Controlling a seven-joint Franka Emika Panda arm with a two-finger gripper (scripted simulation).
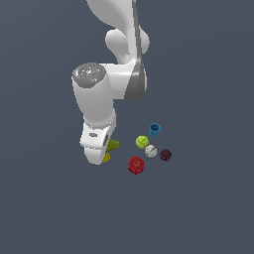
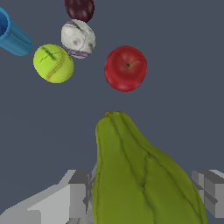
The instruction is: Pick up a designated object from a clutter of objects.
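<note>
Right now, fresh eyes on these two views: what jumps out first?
In the wrist view, the olive pear fills the foreground between the two grey fingers, one on each side; whether they touch it I cannot tell. In the exterior view the white arm dominates, coming down over the pear at the cluster's left. The red fruit, green ball, white ball, maroon lump and blue cup lie apart to the right.

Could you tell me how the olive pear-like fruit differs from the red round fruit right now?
The olive pear-like fruit is elongated, ridged and dull green; the red round fruit is compact, smooth and glossy red. The pear sits between the fingers of the claw, while the red fruit lies apart in the open, near the white ball. Both are fruit-like items.
</note>
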